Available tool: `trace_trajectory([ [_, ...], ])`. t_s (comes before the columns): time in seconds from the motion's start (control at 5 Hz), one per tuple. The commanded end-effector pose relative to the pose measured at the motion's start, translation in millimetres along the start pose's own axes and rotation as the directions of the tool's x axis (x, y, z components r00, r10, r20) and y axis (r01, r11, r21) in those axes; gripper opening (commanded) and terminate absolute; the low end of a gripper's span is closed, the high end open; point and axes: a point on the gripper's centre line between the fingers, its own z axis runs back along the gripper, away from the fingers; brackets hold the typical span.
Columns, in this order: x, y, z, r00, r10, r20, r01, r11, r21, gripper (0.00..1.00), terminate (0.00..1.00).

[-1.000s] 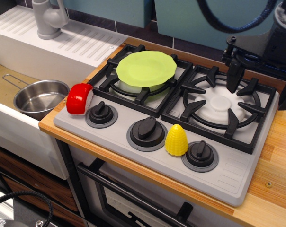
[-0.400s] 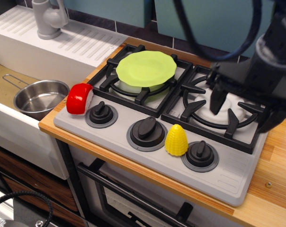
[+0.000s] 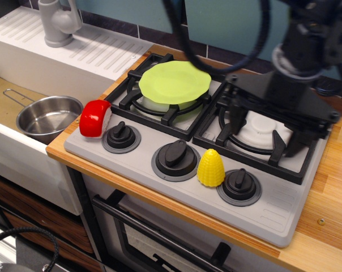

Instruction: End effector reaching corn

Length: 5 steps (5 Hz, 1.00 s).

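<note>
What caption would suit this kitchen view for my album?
Large black two-fingered robot gripper, open, hovers above the right stove burner, apart from the small yellow toy corn standing between two knobs.

A wooden bench (image 3: 329, 226) carries a grey toy stove (image 3: 273, 209). Left of it sits a white sink (image 3: 24, 153) with a grey tap (image 3: 58, 22). Behind, teal panels (image 3: 227, 22) cover dark wall tiles (image 3: 159, 34).

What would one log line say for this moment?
pincer: open, above right burner | corn: upright between knobs, untouched | phase: reaching
</note>
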Motion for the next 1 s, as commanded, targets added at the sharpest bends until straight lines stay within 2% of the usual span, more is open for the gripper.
trace_trajectory([
  [0.0, 18, 24, 4, 0.996, -0.038, 0.083, 0.039, 0.999, -0.015, 1.00, 0.00],
  [0.4, 23, 43, 4, 0.993, -0.073, 0.096, 0.071, 0.997, 0.018, 1.00, 0.00],
  [0.8, 22, 40, -10, 0.990, -0.065, 0.125, 0.063, 0.998, 0.017, 1.00, 0.00],
])
